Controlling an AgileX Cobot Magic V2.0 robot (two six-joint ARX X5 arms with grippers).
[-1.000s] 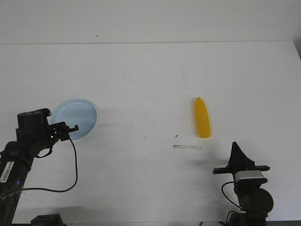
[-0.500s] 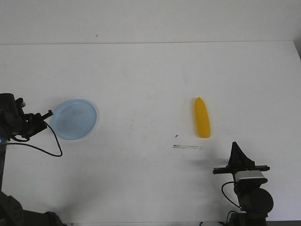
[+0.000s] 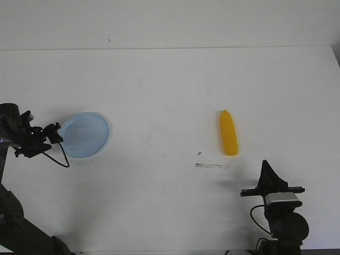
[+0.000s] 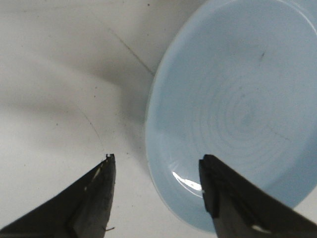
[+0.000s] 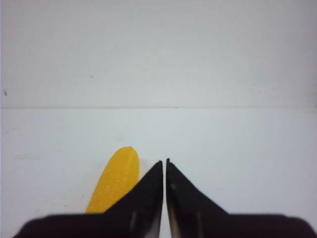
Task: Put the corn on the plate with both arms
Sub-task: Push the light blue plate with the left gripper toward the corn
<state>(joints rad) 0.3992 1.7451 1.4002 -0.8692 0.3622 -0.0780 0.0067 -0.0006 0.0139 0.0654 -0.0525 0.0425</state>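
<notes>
The pale blue plate [image 3: 84, 134] lies flat on the white table at the left. My left gripper [image 3: 55, 133] is open at the plate's left rim; in the left wrist view the plate's rim [image 4: 151, 148] passes between the two black fingers, and my left gripper [image 4: 156, 158] holds nothing. The yellow corn [image 3: 228, 133] lies on the table right of centre, its tapered end pointing away. My right gripper [image 3: 265, 170] is shut and empty near the front edge, short of the corn. In the right wrist view the corn [image 5: 115, 183] lies beside my right gripper [image 5: 164, 161].
A thin pale strip [image 3: 212, 166] lies on the table just in front of the corn. The table's back edge [image 3: 170, 49] meets a white wall. The right arm's base [image 3: 284, 218] stands at the front right.
My left gripper has moved off the plate, from over its front left part to its left rim. The right arm, corn and plate have not moved.
</notes>
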